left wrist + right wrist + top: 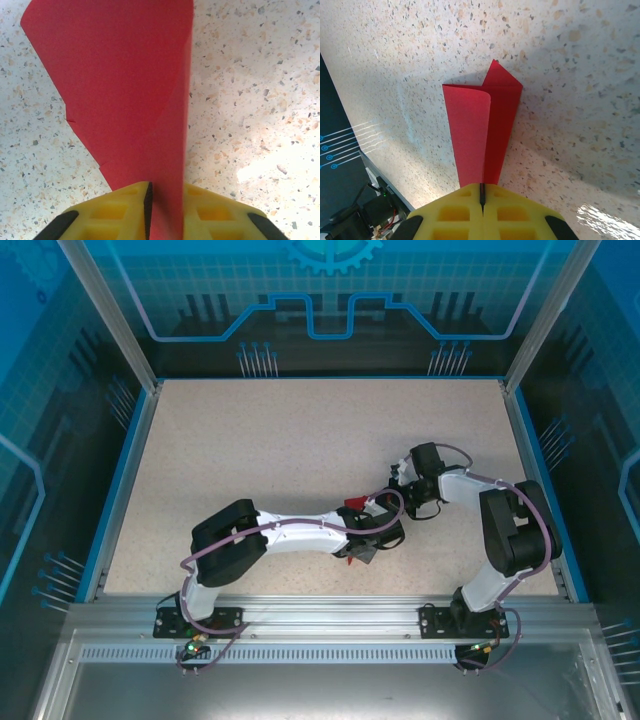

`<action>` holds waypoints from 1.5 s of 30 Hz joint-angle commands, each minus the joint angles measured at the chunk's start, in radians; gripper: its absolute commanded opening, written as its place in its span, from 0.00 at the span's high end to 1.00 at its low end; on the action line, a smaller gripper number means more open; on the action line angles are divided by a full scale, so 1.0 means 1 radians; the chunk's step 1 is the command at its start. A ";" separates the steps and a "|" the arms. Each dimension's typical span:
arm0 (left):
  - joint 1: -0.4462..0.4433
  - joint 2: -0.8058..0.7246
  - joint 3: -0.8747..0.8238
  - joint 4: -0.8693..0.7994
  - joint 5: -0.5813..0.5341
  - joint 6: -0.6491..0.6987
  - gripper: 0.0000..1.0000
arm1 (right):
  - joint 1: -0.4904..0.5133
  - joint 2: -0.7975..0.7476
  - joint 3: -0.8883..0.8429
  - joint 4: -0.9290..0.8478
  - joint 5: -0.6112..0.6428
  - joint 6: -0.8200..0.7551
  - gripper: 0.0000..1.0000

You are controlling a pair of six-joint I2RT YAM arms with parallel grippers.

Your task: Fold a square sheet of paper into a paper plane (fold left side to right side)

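Note:
The square sheet of paper (125, 75) is bright red and folded over, with one flap rising from the speckled table. My left gripper (166, 200) straddles this flap; its yellow jaws stand a narrow gap apart, the flap lying against the right finger (210, 212). In the right wrist view the paper (480, 120) hangs as two red layers with a pointed far corner, and my right gripper (482, 192) is shut on its near edge. From above, a bit of the red paper (352, 504) shows between the left gripper (375, 536) and the right gripper (396, 502), which meet mid-table.
The speckled beige table (300, 440) is bordered by a blue rim (120, 490) and dark printed walls. Both arms reach inward from the aluminium rail (320, 615) at the near edge, their cables looping beside them.

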 commanded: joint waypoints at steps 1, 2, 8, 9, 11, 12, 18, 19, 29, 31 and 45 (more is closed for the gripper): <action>-0.005 0.029 0.035 -0.032 0.002 -0.002 0.81 | 0.015 0.011 0.023 -0.029 0.000 -0.018 1.00; -0.004 0.032 0.037 -0.032 0.005 -0.002 0.81 | 0.015 0.012 0.023 -0.029 0.000 -0.018 0.99; -0.003 0.053 0.061 -0.043 0.019 0.010 0.76 | 0.016 0.023 0.021 -0.029 0.010 -0.016 1.00; -0.003 0.054 0.064 -0.047 0.020 0.011 0.75 | 0.015 0.027 0.022 -0.029 0.011 -0.015 1.00; -0.005 0.046 0.064 -0.048 0.026 0.011 0.71 | 0.015 0.032 0.021 -0.026 0.012 -0.012 1.00; -0.006 0.039 0.061 -0.047 0.031 0.008 0.68 | 0.015 0.035 0.022 -0.024 0.012 -0.011 1.00; -0.017 0.002 0.053 -0.066 0.052 -0.034 0.59 | 0.015 0.047 0.021 -0.015 0.013 -0.003 1.00; -0.018 -0.006 0.047 -0.072 0.052 -0.046 0.59 | 0.015 0.047 0.020 -0.013 0.018 -0.002 1.00; -0.040 -0.069 0.003 -0.114 0.036 -0.136 0.58 | 0.016 0.055 0.009 0.014 0.009 0.023 1.00; -0.041 -0.067 -0.001 -0.114 0.044 -0.140 0.58 | 0.015 0.053 0.009 0.009 0.011 0.023 1.00; -0.043 -0.020 0.017 -0.126 0.076 -0.120 0.58 | 0.015 0.050 0.007 0.048 -0.009 0.083 1.00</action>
